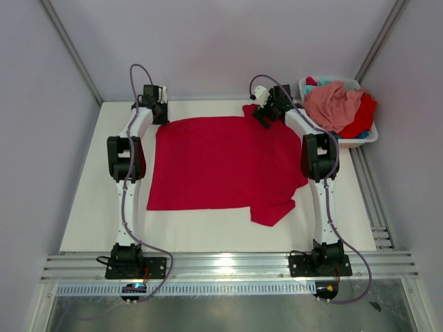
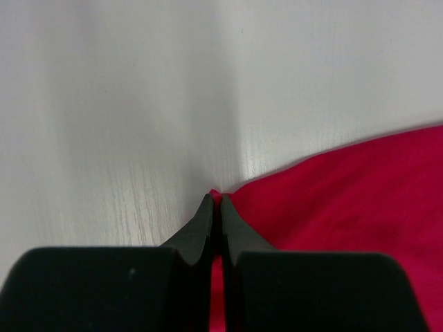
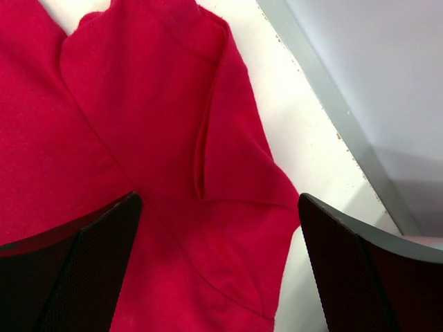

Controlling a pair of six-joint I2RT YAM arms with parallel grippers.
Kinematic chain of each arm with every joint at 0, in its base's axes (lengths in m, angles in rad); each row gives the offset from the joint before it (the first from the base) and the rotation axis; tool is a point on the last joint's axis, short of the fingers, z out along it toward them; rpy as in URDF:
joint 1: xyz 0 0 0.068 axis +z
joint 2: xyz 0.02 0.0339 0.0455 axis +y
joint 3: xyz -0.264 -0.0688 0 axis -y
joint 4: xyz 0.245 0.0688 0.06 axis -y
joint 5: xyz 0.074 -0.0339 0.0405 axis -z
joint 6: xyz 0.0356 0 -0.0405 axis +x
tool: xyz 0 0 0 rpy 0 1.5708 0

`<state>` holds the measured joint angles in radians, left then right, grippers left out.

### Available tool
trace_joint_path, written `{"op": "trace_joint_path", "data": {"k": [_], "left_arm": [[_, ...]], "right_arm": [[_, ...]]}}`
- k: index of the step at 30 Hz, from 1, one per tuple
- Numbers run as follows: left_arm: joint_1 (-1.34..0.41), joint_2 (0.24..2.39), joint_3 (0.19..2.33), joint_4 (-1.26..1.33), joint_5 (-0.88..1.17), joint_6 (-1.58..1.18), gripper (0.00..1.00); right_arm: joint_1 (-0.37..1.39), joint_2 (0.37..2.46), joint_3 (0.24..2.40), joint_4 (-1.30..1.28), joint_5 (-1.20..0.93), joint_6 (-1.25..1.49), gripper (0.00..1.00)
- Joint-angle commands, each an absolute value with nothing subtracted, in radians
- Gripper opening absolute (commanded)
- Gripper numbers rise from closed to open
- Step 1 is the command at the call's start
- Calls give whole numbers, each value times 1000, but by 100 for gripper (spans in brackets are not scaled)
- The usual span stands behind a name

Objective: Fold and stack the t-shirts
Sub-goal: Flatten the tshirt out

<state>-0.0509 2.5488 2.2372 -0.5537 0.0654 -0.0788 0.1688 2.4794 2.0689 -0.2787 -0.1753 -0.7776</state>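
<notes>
Looking down on a white table (image 1: 83,207) with faint wood grain, boxed in by pale grey walls, aluminium rails along the near and right edges. Carries a red t-shirt (image 1: 214,162) spread wide and flat between the two arms: soft matte knit, roughly rectangular. One sleeve sticking out flat at the near right, the other flat at the far right corner with a stitched seam and a raised fold. Pinched at its far left corner by the left gripper (image 2: 216,199), smooth black fingers pressed together, a sliver of red between them. Hanging over the far sleeve, the right gripper (image 3: 219,199), textured black pads wide apart, cloth lying free between them. Off the far right corner, a white plastic basket (image 1: 367,140), heaped with a crumpled salmon pink shirt (image 1: 332,104), more red cloth and a bit of teal (image 1: 309,88). Cannot tell how many garments lie underneath. Neckline of the spread shirt hard to make out beside the right arm.
</notes>
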Motion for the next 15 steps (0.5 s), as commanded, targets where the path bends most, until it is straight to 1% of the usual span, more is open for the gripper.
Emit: {"op": "trace_joint_path", "data": {"k": [1,13,15], "left_arm": [[-51,2490,2221,-620,94,-92,0],[-52,2484,2214,-620,104,-87,0],[-52,2482,2212,-618,104,-84,0]], "right_arm": [[176,2508,2141,-334,-144,-813,98],[190,2520,2140,-353,-130,-873,98],[190,2522,2141,-364,-133,-879,93]]}}
